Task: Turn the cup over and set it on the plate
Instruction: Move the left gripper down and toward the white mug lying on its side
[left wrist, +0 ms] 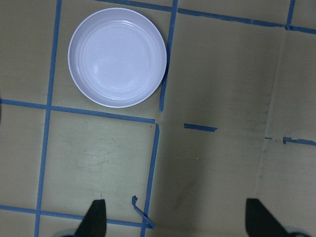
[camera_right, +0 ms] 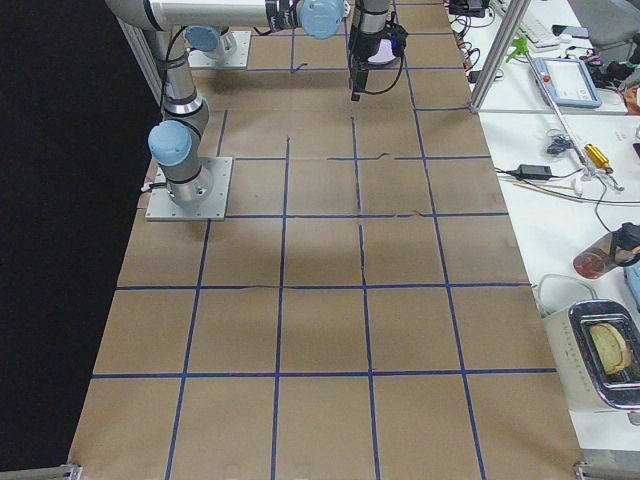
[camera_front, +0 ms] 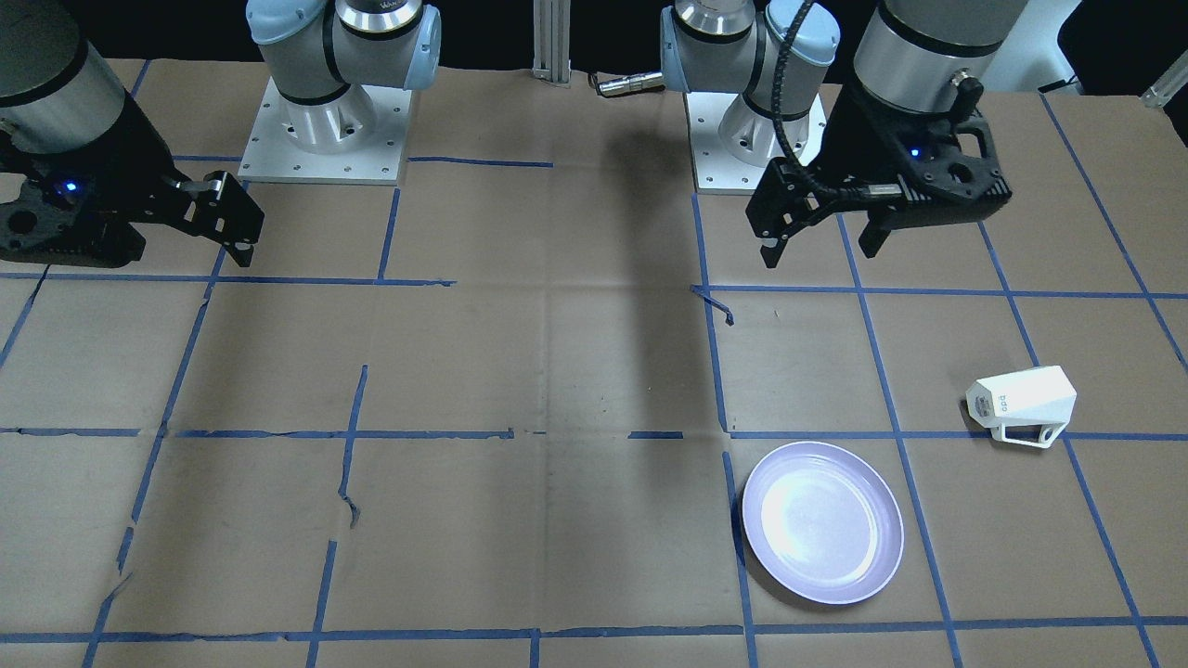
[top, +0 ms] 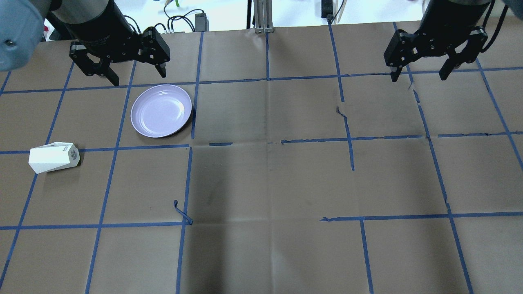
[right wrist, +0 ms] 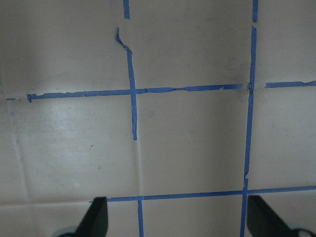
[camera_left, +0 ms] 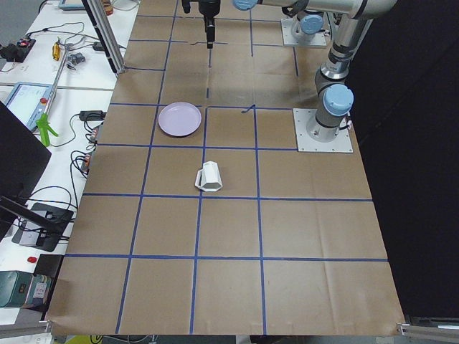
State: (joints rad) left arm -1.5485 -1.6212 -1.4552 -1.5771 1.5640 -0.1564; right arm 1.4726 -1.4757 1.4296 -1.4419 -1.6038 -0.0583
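Observation:
The white faceted cup (camera_front: 1021, 399) lies on its side on the paper-covered table, its lettered base toward the plate; it also shows in the overhead view (top: 53, 157) and the left side view (camera_left: 209, 177). The lavender plate (camera_front: 822, 522) sits empty a short way off, as the overhead view (top: 161, 110) and the left wrist view (left wrist: 117, 57) also show. My left gripper (top: 139, 77) hangs open and empty above the table beside the plate's far edge, well away from the cup. My right gripper (top: 418, 76) is open and empty over the table's other half.
Brown paper with a blue tape grid (top: 267, 141) covers the table. The two arm bases (camera_front: 325, 130) stand at the robot's edge. Cables, a tablet and tools lie on side benches (camera_right: 560, 150) beyond the table's far edge.

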